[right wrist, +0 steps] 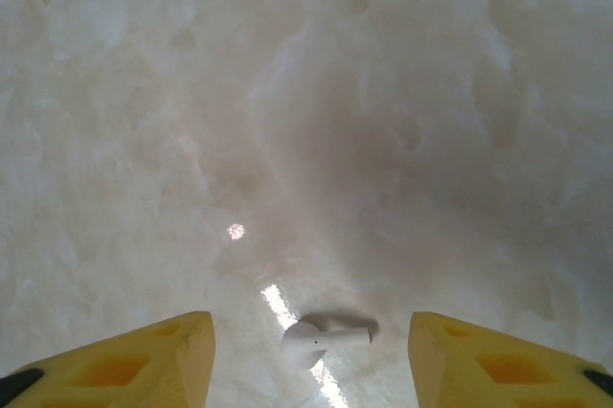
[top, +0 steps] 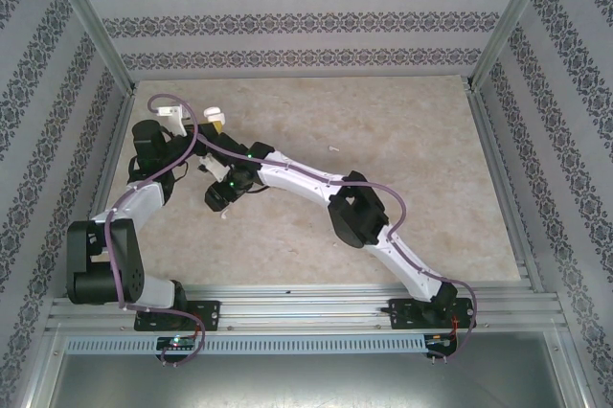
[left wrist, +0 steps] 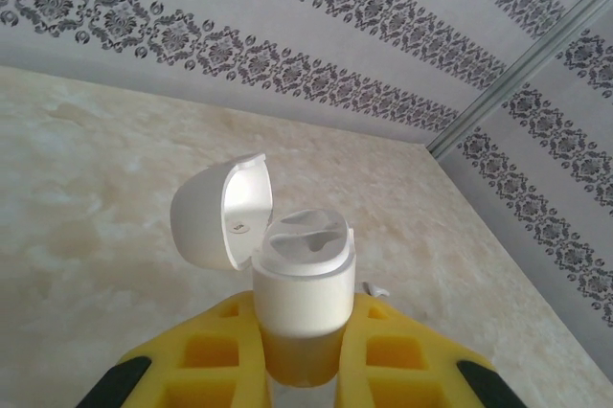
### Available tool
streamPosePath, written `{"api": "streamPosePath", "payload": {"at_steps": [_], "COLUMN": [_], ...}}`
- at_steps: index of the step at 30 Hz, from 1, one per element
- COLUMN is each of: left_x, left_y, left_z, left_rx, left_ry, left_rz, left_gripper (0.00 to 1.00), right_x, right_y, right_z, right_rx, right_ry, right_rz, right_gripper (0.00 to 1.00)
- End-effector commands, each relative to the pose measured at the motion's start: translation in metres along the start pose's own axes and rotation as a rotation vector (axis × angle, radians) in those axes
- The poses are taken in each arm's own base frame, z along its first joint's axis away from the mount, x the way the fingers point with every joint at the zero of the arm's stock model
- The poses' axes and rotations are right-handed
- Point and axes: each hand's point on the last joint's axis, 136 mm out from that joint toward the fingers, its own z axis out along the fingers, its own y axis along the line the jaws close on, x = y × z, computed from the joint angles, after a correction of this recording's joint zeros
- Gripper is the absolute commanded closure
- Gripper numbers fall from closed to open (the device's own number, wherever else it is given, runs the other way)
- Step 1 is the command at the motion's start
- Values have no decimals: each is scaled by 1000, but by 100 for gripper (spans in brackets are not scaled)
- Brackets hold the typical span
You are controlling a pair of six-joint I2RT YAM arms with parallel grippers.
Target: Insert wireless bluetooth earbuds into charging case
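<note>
While the right gripper [right wrist: 308, 333] stands wide open just above the table [right wrist: 383, 92], one earbud [right wrist: 321, 337] lies on its side between its yellow fingers [right wrist: 144, 355], touching neither. The left gripper [left wrist: 305, 355] clamps the white charging case [left wrist: 302, 298] upright, lid [left wrist: 206, 216] flipped open leftward. Farther out, another earbud [top: 333, 148] lies alone, patterned walls [top: 287, 15] beyond.

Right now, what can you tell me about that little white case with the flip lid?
The charging case is smooth, glossy white plastic with rounded corners. Its hinged lid is flipped open to the left, baring two moulded sockets that look empty. It stands upright, its lower body clamped between the yellow fingers of the left gripper.
</note>
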Motion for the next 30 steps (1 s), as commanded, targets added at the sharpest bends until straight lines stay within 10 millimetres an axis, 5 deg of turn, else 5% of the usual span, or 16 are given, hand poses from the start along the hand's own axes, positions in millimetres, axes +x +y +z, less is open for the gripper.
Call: {"api": "streamPosePath", "payload": {"at_steps": [1, 16, 30], "left_x": [10, 19, 23], "left_y": [-36, -27, -26], "left_z": [6, 7, 7], "left_rx": [155, 154, 155], "left_ry": [43, 58, 61], "left_rz": [8, -43, -69], "left_gripper": [100, 100, 100], "right_x": [10, 33, 71], "right_y": [19, 13, 4], "right_z": [28, 57, 35], "right_rx": [-70, -214, -153], "right_ry": [32, 102, 126], "right_rz": [-85, 27, 59], "right_gripper": [44, 46, 48]}}
